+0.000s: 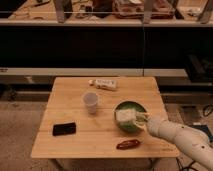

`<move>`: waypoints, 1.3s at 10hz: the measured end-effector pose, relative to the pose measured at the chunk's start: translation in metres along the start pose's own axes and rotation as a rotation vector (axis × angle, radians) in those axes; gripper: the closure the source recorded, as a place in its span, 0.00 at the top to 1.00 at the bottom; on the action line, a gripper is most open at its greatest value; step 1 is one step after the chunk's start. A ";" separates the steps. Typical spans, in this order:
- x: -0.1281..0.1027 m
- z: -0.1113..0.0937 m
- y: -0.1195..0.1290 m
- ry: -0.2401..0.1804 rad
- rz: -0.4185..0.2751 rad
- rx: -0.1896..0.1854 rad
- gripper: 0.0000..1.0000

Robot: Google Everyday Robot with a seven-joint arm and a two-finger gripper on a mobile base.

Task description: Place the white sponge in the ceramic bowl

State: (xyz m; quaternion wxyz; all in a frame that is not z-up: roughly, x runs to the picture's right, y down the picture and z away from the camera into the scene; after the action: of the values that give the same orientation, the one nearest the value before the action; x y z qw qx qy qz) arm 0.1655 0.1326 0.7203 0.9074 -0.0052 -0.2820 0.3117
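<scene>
The green ceramic bowl sits on the right half of the wooden table. The white sponge is over the bowl's near left part, inside its rim. My gripper comes in from the lower right on a white arm, and its tip is at the sponge's right edge, over the bowl. I cannot tell whether the sponge rests in the bowl or hangs just above it.
A small translucent white cup stands left of the bowl. A black flat slab lies at the front left. A white printed tube lies at the back. A reddish-brown item lies near the front edge, below the bowl.
</scene>
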 end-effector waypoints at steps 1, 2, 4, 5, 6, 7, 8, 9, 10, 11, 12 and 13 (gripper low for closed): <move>-0.004 0.006 -0.003 0.001 -0.001 0.001 0.01; -0.005 0.013 -0.006 0.007 -0.001 0.001 0.06; -0.007 0.024 -0.014 0.022 -0.004 0.003 0.26; -0.005 0.026 -0.019 0.032 -0.002 0.009 0.36; -0.003 0.025 -0.026 0.043 -0.003 0.021 0.48; -0.002 0.023 -0.030 0.050 -0.004 0.029 0.56; -0.002 0.020 -0.035 0.057 -0.007 0.038 0.66; -0.001 0.016 -0.039 0.064 -0.009 0.048 0.76; 0.000 0.013 -0.043 0.070 -0.009 0.057 0.80; 0.000 0.010 -0.045 0.073 -0.008 0.062 0.80; 0.000 0.008 -0.046 0.075 -0.008 0.066 0.80; -0.001 0.007 -0.045 0.070 -0.005 0.065 0.80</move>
State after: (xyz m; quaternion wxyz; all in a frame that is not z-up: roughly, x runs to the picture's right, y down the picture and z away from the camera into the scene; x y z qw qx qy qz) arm 0.1864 0.0944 0.7339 0.9171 0.0142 -0.2399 0.3181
